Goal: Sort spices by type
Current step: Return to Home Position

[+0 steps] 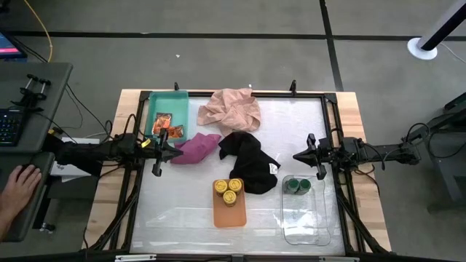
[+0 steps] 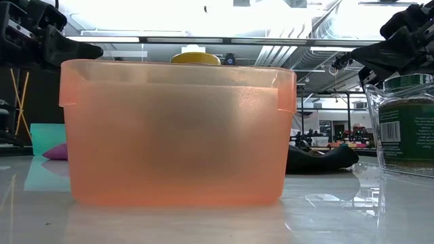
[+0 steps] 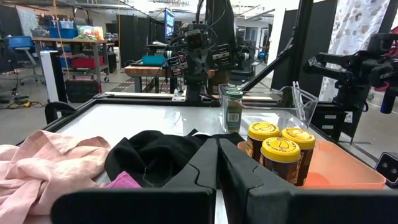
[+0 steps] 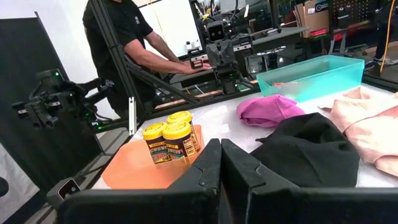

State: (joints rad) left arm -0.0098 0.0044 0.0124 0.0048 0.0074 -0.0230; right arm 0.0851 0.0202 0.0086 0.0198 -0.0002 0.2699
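Three yellow-lidded jars [image 1: 230, 189] stand upright in the orange tray [image 1: 229, 212], also plain in the left wrist view [image 3: 280, 152]. Two green-lidded jars [image 1: 297, 186] stand in the clear tray [image 1: 306, 218]. Orange-red and brown packets [image 1: 163, 124] lie flat in the teal tray [image 1: 166, 110]. My left gripper [image 1: 180, 151] hovers shut at the table's left side beside the magenta cloth [image 1: 196, 147]. My right gripper [image 1: 295, 155] hovers shut at the right side, above the table near the clear tray's far end. Neither touches anything.
A pink cloth [image 1: 230, 109] lies bunched at the far middle, a black cloth [image 1: 251, 160] in the centre. A person's hand [image 1: 18, 191] rests on the console left of the table; a person [image 4: 134, 43] stands beyond it in the right wrist view.
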